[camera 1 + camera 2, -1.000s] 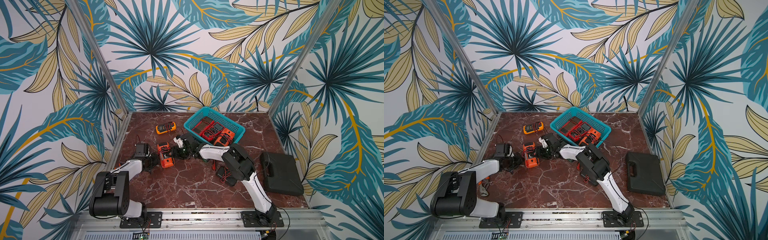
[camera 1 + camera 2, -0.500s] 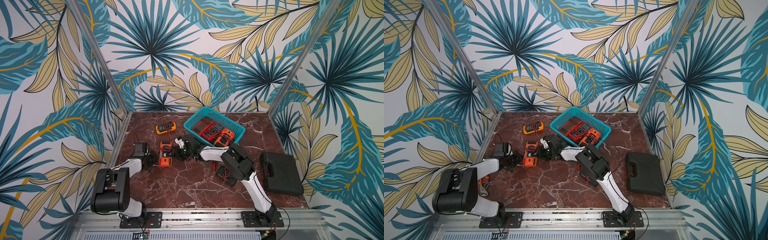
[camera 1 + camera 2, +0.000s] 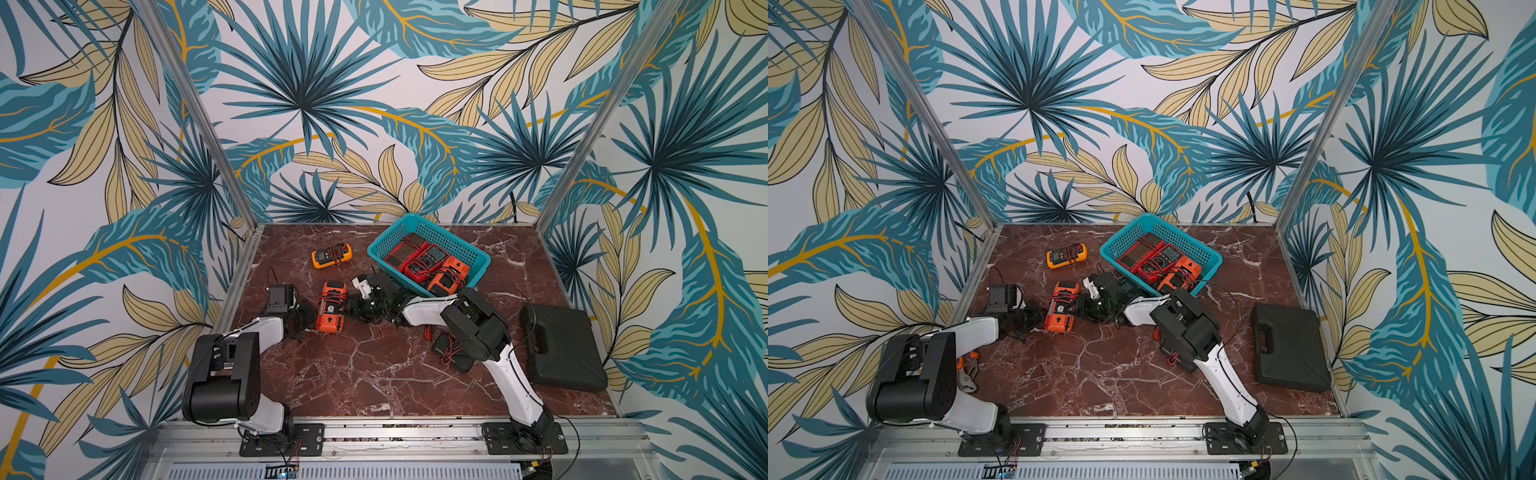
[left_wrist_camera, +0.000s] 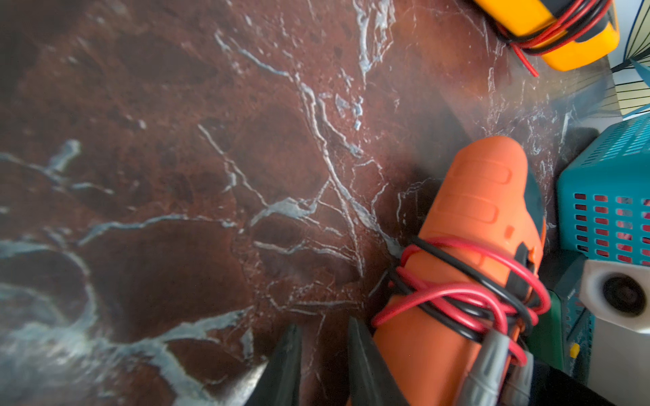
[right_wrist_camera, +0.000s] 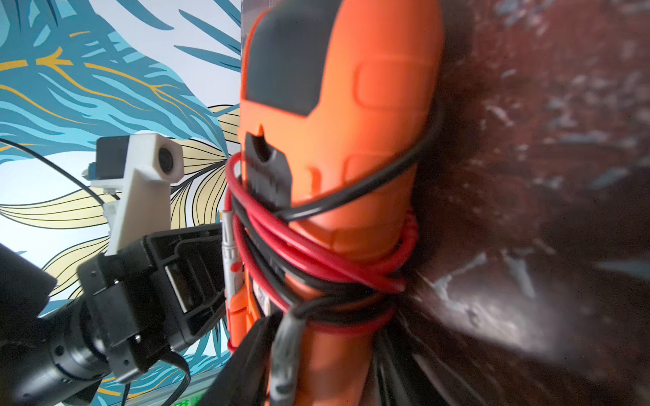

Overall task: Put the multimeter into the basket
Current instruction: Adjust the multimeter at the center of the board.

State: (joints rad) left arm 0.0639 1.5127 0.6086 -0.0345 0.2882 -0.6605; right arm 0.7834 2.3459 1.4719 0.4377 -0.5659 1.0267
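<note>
One orange multimeter point(image 3: 331, 306), red and black leads point(image 4: 457, 291) wound round its middle, lies on the desk point(image 3: 374, 374) between our two claws. It is near the left front corner of the basket point(image 3: 376, 249) but still outside it.

Over the last second it has swung a little straighter, and the right claw point(image 3: 352, 308) has drawn its jaws in on it. In the right wrist view the orange body point(image 5: 351, 140) fills the space between the dark fingers point(image 5: 242, 362). We cannot tell whether that grip is tight yet or only closing.

The left claw point(image 4: 323, 325) is clenched on nothing. Its fingers are almost together, and one lies against the meter's side as a stop, much as it did a second ago.

We judge from this that the pick-up is nearly made: the left arm braces while the right takes hold. A lift, a short carry over the rim and a release are still to come. The wound leads look loose, so a loop may catch on the rim or on the left claw as the meter rises.

Further out, three meters point(image 3: 424, 259) already sit inside the basket. A yellow multimeter point(image 3: 332, 255) waits on the desk behind, apart from both claws. A small black item point(image 3: 451, 353) with red wires lies under the right arm, and a black case point(image 3: 561, 345) lies at the desk's right side.
</note>
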